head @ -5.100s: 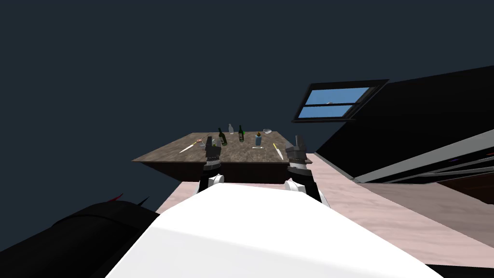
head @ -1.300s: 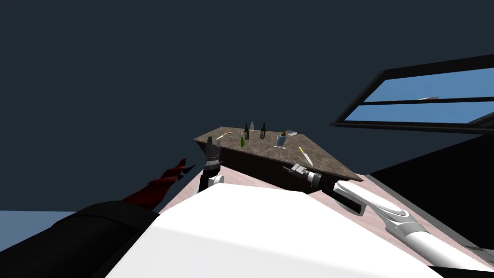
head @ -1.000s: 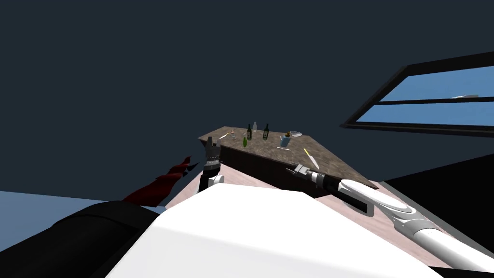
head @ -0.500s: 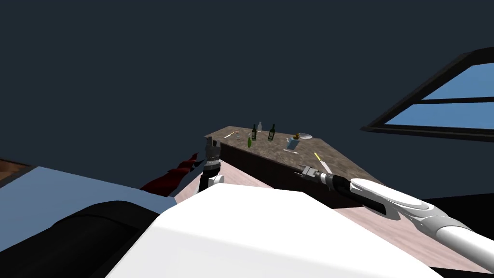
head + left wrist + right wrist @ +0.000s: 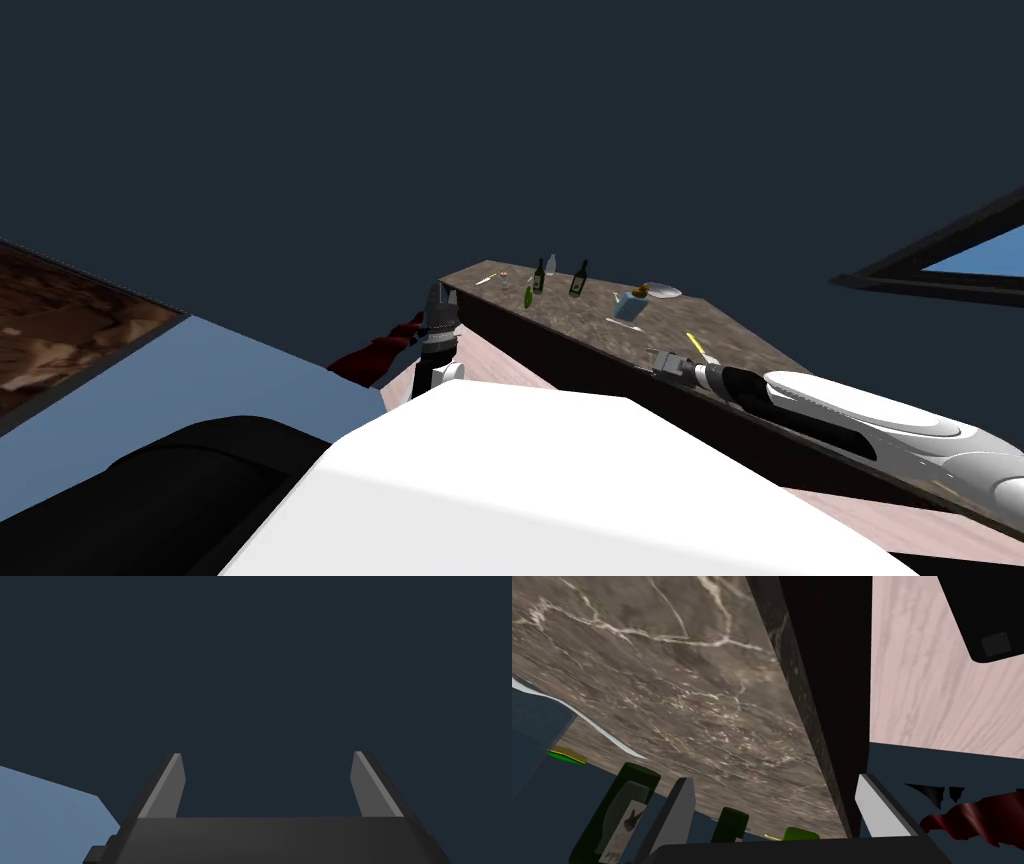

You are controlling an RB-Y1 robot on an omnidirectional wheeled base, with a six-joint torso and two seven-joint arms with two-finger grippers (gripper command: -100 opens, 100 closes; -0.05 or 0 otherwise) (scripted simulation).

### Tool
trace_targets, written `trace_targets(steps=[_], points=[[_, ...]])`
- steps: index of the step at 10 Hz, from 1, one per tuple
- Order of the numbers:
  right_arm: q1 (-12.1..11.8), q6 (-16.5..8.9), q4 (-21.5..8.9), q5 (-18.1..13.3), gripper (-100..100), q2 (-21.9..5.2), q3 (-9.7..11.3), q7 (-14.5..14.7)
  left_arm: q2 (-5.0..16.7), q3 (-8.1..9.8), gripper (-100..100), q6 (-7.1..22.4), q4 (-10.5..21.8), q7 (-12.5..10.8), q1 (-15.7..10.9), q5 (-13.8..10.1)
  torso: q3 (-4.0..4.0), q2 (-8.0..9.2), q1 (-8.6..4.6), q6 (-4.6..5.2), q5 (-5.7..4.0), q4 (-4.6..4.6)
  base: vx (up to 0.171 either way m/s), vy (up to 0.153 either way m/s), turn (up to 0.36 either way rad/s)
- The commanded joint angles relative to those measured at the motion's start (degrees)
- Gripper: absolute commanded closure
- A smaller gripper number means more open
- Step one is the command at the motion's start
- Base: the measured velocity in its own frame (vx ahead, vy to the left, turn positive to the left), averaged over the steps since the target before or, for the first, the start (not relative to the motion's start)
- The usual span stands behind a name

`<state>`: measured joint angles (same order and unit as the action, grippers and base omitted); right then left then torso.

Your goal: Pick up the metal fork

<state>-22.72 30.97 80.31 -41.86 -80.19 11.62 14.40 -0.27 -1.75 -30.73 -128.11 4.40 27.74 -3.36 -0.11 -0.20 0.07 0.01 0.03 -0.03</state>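
I have turned, so the table now runs off along my right, and the window has slid to the picture's edge. My right gripper, once raised by my chest, has stretched out low over the table's near edge, seemingly just short of the yellow-handled utensil.

The left arm is tucked in close on the near left, short and upright. It carries the left gripper, which points up and away with its two fingers parted wide. The right arm stretches out long from the near right. Its white shell narrows into a dark wrist and reaches leftward and farther out to the right gripper, whose fingers are likewise spread apart.
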Motion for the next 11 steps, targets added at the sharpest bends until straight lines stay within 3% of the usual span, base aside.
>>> trace_targets(steps=[1, 5, 10, 11], points=[[0.55, 0.35, -2.86, -0.78, -100, -2.49, 1.98, 0.30, 0.00, 0.00, 0, 0.00, 0.00, 0.00, 0.00, 0.00, 0.00, 0.00, 0.00, 0.00, 0.00, 0.00, 0.071, 0.027, 0.378], [0.60, 0.92, -6.26, -0.94, -100, -3.93, 2.94, 0.67, 0.00, 0.01, 0, 0.00, 0.00, 0.00, 0.01, 0.00, 0.02, 0.04, -0.06, 0.06, -0.04, 0.01, 0.045, 0.002, 0.101], [0.62, 2.54, -13.16, -0.89, -100, -7.04, 5.85, 1.59, 0.00, 0.01, 0, 0.00, 0.00, 0.00, 0.01, 0.00, 0.03, 0.06, -0.06, 0.07, -0.03, 0.01, 0.047, -0.001, 0.169], [0.62, 2.54, -13.16, -0.89, -100, -7.04, 5.85, 1.59, 0.00, 0.00, 0, 0.00, 0.00, 0.00, 0.00, 0.00, 0.02, 0.03, -0.03, 0.01, -0.02, 0.01, 0.047, -0.007, 0.101]])
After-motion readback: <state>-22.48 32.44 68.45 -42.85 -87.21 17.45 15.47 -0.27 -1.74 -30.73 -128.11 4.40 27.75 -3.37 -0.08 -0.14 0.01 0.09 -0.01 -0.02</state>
